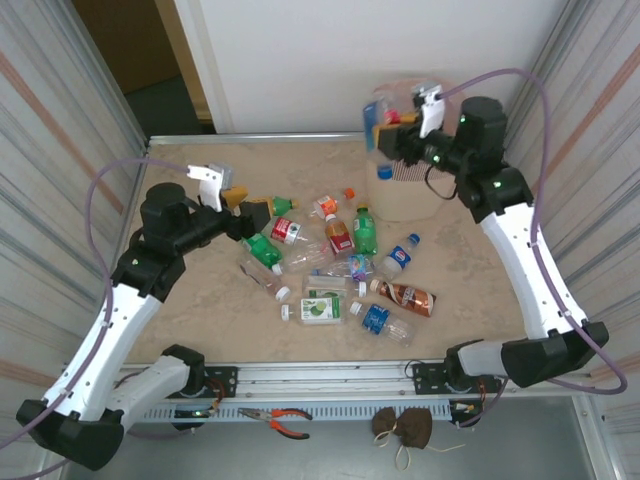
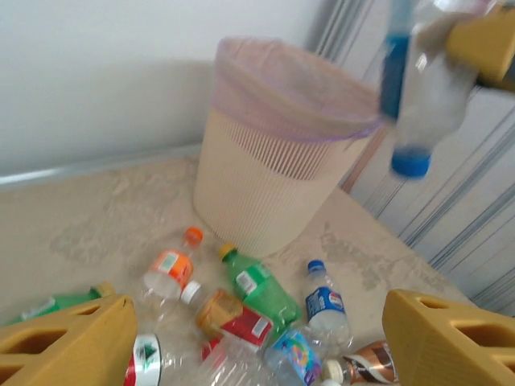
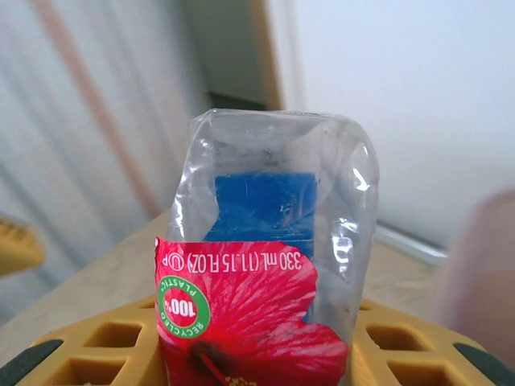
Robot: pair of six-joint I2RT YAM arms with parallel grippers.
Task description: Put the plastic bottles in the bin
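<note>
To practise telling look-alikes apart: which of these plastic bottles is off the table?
The clear, blue-capped bottle, held cap-down in the right tool near the bin; all the others lie on the table.

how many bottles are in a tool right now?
1. A clear blue-capped bottle hangs cap-down in the right tool, raised near the bin rim. The left tool is open and empty.

Beige bin (image 2: 265,189), pink liner (image 2: 294,84), red-labelled bottle (image 3: 269,314)
</note>
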